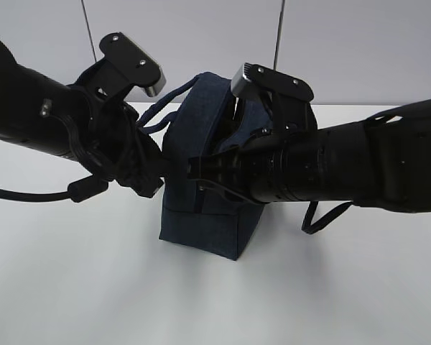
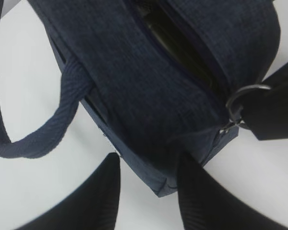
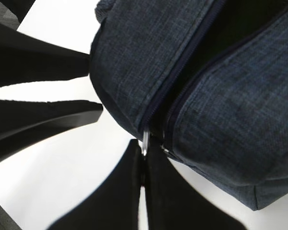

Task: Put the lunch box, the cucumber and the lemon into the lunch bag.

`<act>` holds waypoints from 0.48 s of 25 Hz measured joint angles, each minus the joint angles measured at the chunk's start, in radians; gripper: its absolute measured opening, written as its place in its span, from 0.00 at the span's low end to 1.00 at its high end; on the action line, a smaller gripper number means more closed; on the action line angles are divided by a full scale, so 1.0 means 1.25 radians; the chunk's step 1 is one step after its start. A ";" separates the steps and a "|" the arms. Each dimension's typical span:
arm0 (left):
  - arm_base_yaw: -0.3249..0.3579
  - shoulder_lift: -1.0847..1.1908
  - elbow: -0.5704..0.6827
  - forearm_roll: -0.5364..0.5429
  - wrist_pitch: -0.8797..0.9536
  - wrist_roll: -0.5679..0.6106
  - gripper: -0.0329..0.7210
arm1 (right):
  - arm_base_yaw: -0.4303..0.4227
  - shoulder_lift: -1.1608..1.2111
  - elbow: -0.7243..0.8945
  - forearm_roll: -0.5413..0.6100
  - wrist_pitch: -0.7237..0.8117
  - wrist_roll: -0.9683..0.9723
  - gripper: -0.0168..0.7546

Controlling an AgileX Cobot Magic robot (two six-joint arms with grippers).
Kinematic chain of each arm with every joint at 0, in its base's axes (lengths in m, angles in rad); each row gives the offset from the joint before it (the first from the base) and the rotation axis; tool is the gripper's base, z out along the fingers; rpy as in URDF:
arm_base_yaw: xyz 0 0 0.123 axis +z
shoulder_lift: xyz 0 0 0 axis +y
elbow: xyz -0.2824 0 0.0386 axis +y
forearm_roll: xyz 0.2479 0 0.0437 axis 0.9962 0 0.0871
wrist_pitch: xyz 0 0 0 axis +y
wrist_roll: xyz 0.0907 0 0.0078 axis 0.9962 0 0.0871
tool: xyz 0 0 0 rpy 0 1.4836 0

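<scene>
The dark navy lunch bag (image 1: 208, 215) stands upright in the middle of the white table. My left gripper (image 1: 152, 180) straddles its left end; in the left wrist view the bag's corner (image 2: 165, 179) sits between the jaws, with both fingers against the fabric. My right gripper (image 3: 144, 143) is shut on the silver zipper pull (image 3: 144, 136), also seen as a ring (image 2: 240, 100) in the left wrist view. The zipper stands partly open over a dark gap (image 2: 182, 48). The lunch box, cucumber and lemon are hidden or out of view.
One loop handle (image 2: 38, 139) hangs off the bag's left side, my own black cable droops under my right arm. Both arms crowd the bag's top. Bare white table (image 1: 93, 287) lies in front, with a grey wall behind.
</scene>
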 joint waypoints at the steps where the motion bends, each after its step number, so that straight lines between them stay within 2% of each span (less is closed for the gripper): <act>1: -0.002 0.000 0.000 -0.007 -0.005 0.001 0.40 | 0.000 0.000 0.000 0.000 0.000 0.000 0.02; 12: -0.004 0.008 0.000 -0.051 -0.056 0.001 0.40 | 0.000 0.000 0.000 0.000 -0.002 0.000 0.02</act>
